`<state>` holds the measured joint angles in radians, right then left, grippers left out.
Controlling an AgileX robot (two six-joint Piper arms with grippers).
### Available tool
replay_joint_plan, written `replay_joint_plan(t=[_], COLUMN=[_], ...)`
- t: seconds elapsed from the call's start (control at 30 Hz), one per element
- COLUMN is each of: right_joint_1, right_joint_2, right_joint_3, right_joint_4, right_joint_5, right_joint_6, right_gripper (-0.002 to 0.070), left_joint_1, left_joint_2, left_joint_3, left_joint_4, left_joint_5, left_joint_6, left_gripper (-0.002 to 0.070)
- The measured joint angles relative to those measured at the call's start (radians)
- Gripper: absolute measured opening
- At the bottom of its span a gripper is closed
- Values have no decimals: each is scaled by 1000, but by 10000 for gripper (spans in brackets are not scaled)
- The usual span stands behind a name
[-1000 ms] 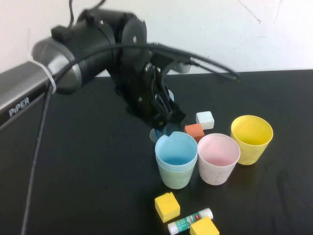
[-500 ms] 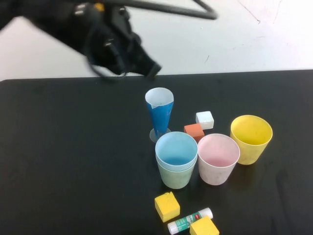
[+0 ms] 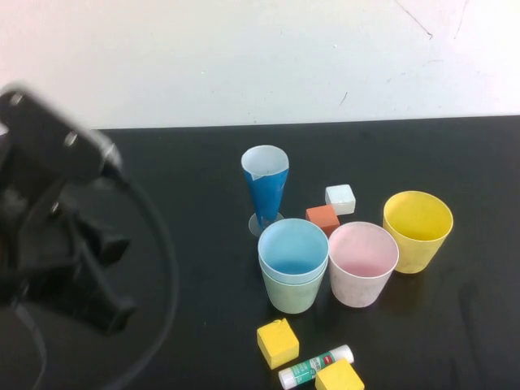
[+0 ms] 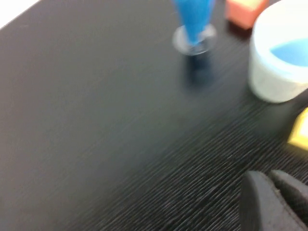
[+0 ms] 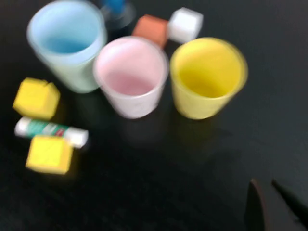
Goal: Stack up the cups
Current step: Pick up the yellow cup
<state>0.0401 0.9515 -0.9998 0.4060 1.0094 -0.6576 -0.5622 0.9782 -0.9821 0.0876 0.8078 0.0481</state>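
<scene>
Cups are sitting mid-desk in the high view: the light blue plastic tumbler (image 3: 292, 248) is nesting in the green one (image 3: 292, 294), with the pink tumbler (image 3: 363, 262) at its 3 o'clock and the yellow tumbler (image 3: 418, 229) beyond. At 9 o'clock the left tool (image 3: 106, 284) is hanging clenched and empty. In the right wrist view the right tool (image 5: 272, 204) is hovering clenched near the yellow tumbler; I judge it should be opening wide and gripping the yellow rim squarely.

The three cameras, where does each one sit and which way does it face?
High view: raised on the robot's side, angled down at the table; the left arm shows low on the left.
Left wrist view: low over the table, facing the dark-blue cone glass; shut left gripper at the edge.
Right wrist view: above the pink cup; shut right gripper at the corner.
Shared: blue cup nested in the green cup.
</scene>
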Motion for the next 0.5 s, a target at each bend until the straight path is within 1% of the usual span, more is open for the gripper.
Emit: replay_joint_plan(t=[0.1, 0.2, 0.3, 0.4, 0.5], right_joint_1=[87, 183, 261, 306, 321], right_joint_2=[145, 315, 467, 590, 708], right_joint_3=[-84, -195, -312, -401, -489], right_joint_4=[-44, -146, -247, -298, -315], right_joint_5=[62, 136, 188, 209, 213], right_joint_6=[-7, 21, 66, 94, 116], right_gripper=[-1, -1, -1, -1, 1], left_joint_1=[0, 0, 0, 0, 0], left_joint_2=[-57, -89, -102, -104, -104], left_joint_3=[62, 91, 102, 104, 104], left_joint_4=[59, 116, 141, 147, 152], left_joint_5=[-19, -25, -31, -31, -27], left_joint_6=[-38, -82, -103, -110, -110], left_gripper=[1, 1, 1, 1, 1])
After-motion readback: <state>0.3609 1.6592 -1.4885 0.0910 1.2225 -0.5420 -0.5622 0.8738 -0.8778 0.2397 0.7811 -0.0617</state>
